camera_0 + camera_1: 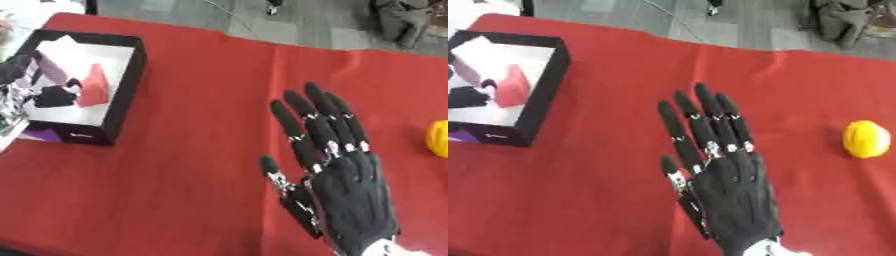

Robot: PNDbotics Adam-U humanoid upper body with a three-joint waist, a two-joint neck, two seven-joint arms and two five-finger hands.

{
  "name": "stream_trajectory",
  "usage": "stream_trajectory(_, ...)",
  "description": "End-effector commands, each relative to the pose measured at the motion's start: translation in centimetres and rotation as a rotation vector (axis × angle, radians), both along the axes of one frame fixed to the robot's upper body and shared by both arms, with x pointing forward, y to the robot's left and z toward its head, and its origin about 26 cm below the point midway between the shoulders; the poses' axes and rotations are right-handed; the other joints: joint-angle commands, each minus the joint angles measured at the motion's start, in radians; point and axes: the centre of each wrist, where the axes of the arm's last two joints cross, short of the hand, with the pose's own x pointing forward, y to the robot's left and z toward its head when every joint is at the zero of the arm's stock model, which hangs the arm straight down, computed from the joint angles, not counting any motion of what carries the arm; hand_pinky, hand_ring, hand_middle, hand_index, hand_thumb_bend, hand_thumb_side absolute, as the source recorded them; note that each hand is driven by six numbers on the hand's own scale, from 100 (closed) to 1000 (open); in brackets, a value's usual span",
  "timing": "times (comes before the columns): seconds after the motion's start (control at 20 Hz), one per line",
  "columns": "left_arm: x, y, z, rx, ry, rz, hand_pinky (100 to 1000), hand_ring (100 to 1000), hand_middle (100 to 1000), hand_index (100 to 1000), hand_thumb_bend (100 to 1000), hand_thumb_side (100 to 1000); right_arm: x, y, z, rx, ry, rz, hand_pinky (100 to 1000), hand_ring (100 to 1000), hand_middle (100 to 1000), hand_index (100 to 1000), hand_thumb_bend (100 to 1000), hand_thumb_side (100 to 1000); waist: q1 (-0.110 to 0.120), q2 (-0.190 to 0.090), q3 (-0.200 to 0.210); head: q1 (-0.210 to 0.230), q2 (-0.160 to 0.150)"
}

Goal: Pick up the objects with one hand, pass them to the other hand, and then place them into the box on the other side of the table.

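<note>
A black box [125, 85] with a white inside stands at the table's left. A red wedge-shaped object [93, 87] sits tilted inside it. My left hand [54, 96] reaches in from the left edge, and its dark fingertips are closed against the left side of the red object. The rest of that hand is cut off by the view's edge. My right hand [732, 187] hovers flat over the middle of the red table, open with fingers spread and nothing in it. A yellow rounded object [865, 139] lies on the cloth to its right.
A pale pink piece [51, 67] and a white sheet [68, 47] also lie in the box. A purple patch [467, 135] shows on the box's near wall. The red cloth's far edge [227, 34] meets a grey floor.
</note>
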Motion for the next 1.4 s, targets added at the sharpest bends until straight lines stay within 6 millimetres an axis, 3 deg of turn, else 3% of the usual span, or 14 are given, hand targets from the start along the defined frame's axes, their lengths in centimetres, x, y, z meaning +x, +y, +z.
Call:
stream_trajectory(0.05, -0.2, 0.5, 1.6, 0.022, -0.058, 0.011, 1000, 933, 853, 975, 162, 254, -0.2, -0.2, 0.6, 0.005, -0.023, 0.009, 876, 925, 835, 914, 492, 100, 0.009, -0.017, 0.001, 0.002, -0.002)
stream_trajectory(0.4, -0.1, 0.7, 1.2, 0.075, -0.054, -0.03, 1000, 949, 870, 1000, 350, 228, -0.2, -0.3, 0.5, 0.008, -0.018, 0.01, 873, 923, 832, 912, 483, 100, 0.013, -0.014, 0.0, 0.003, -0.003)
stream_trajectory(0.6, 0.0, 0.9, 1.2, 0.122, -0.066, -0.02, 1000, 943, 865, 994, 302, 297, -0.2, -0.3, 0.5, 0.008, -0.017, 0.011, 871, 922, 830, 910, 479, 100, 0.014, -0.013, 0.0, 0.003, -0.001)
stream_trajectory(0.75, -0.1, 0.9, 1.2, 0.164, -0.091, -0.016, 1000, 936, 858, 996, 319, 311, -0.2, -0.3, 0.5, 0.009, -0.015, 0.01, 871, 921, 829, 909, 474, 100, 0.015, -0.013, -0.001, 0.003, 0.0)
stream_trajectory(0.9, 0.0, 1.0, 1.1, 0.204, -0.112, -0.016, 1000, 938, 862, 1000, 468, 323, -0.3, -0.3, 0.5, 0.008, -0.012, 0.009, 870, 920, 828, 908, 472, 100, 0.015, -0.013, -0.001, 0.005, 0.0)
stream_trajectory(1.0, 0.1, 1.1, 0.9, 0.227, -0.104, -0.019, 1000, 939, 864, 1000, 519, 326, -0.3, -0.3, 0.5, 0.007, -0.01, 0.01, 869, 919, 826, 907, 470, 100, 0.017, -0.012, -0.002, 0.006, 0.0)
stream_trajectory(1.4, -0.3, 1.2, 2.0, 0.311, -0.153, -0.023, 1000, 934, 864, 1000, 423, 351, -0.2, -0.3, 0.4, 0.005, -0.006, 0.011, 867, 916, 823, 904, 467, 100, 0.022, -0.013, -0.001, 0.007, 0.001)
